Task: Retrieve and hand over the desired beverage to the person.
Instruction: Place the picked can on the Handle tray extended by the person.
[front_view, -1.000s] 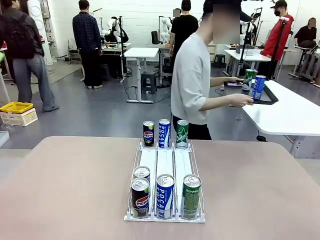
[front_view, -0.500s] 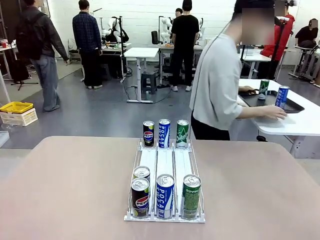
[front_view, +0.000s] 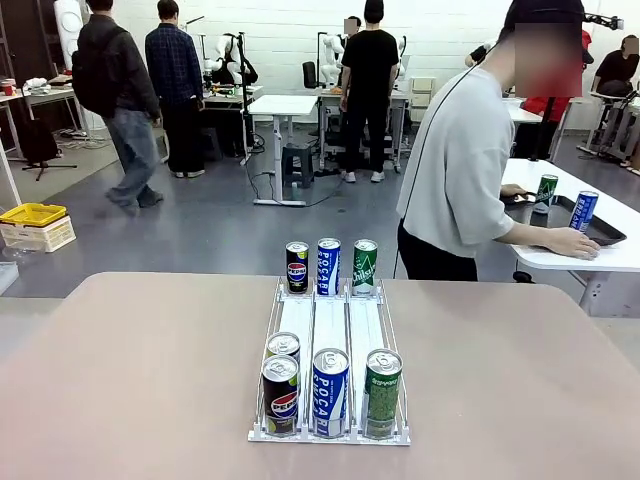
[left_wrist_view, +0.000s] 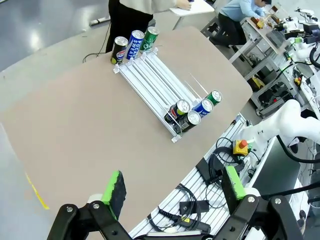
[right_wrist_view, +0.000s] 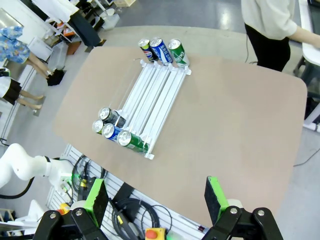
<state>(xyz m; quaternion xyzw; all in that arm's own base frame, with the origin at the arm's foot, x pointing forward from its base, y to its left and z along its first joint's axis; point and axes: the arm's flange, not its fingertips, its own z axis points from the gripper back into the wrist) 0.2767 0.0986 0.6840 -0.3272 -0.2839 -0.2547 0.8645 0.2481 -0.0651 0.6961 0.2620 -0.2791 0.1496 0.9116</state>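
- Since the earlier frames the person (front_view: 462, 180) has stepped further toward 3 o'clock in the front view, and a passer-by in a dark jacket (front_view: 120, 100) has walked in along the far floor at 10 o'clock; the cans on the rack have stayed put.
- Left gripper (left_wrist_view: 172, 190) hangs high above the bench (left_wrist_view: 75, 125) with its green-padded fingers spread wide and nothing between them.
- Right gripper (right_wrist_view: 157, 197) likewise hovers high, fingers spread apart, holding nothing.
- From the left gripper the rack (left_wrist_view: 155, 82) lies well away toward 12 o'clock; from the right gripper it lies well away toward 11 o'clock.
- On the white three-lane rack, the near end carries a dark Pepsi can (front_view: 280, 396) with a second can (front_view: 283, 346) just behind it, a blue Pocari can (front_view: 330, 392) and a green can (front_view: 382, 393).
- At the far end stand another Pepsi can (front_view: 297, 267), another blue Pocari can (front_view: 328, 266) and a green can (front_view: 365, 266), all upright.
- Print on the green cans is too small to read, and the second can's label is hidden by the one in front.
- At the far side the person, in a light grey top and black trousers, faces a white side table (front_view: 585, 250), one hand (front_view: 572, 243) resting by a dark tray (front_view: 590, 228) with a green can (front_view: 546, 189) and a blue can (front_view: 582, 211).
- Both wrist views cut the person off at the top edge.
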